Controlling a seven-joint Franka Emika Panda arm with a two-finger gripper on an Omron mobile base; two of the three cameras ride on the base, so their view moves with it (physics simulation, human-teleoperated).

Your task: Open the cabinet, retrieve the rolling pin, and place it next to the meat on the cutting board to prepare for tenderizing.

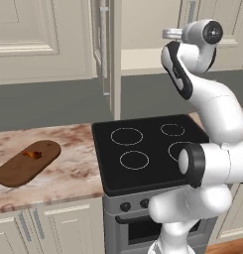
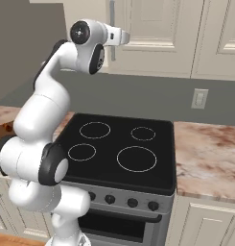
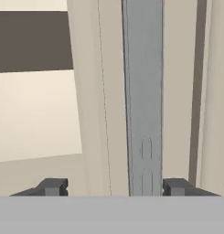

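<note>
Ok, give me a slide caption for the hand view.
Two dark fingertips of the open gripper straddle the long grey vertical bar handle of a cream wall cabinet door.

Cream cabinet (image 1: 68, 39), one door (image 1: 114, 54) swung open edge-on, grey bar handle (image 3: 143, 91) vertical, cream shelf (image 1: 143, 60) inside. Dark oval cutting board (image 1: 24, 164) flat on worktop, small reddish meat (image 1: 33, 154) on its far end.

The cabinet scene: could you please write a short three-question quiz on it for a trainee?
1. True or false: the meat lies on the board.
2. What stands between the gripper's open jaws? A) a door handle B) the rolling pin C) a knob
3. Fill in: the stove top shows ___ rings.
Key: 1 true; 2 A; 3 four.
</note>
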